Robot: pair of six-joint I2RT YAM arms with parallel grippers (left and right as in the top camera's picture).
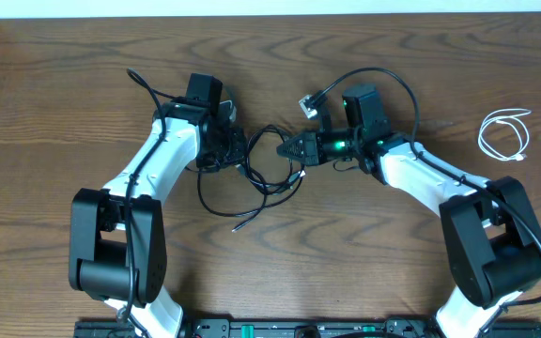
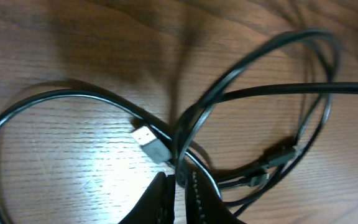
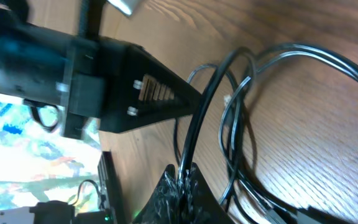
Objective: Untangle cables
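Above the table [image 1: 54,94], left pincer [image 2: 179,182] and right pincer [image 3: 185,179] face to face, both tight on black cable [image 2: 266,92].

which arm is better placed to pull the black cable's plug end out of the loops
Left, probably: the left gripper pinches the black cable right beside its plug, while the right gripper holds a strand amid the loops.

Table [image 2: 73,37]: wood, visible grain, satin sheen. Black cable [image 2: 260,92] between the left gripper [image 2: 180,184] fingertips: smooth, glossy plastic sheath. Its plug [image 2: 143,134]: bright metal.
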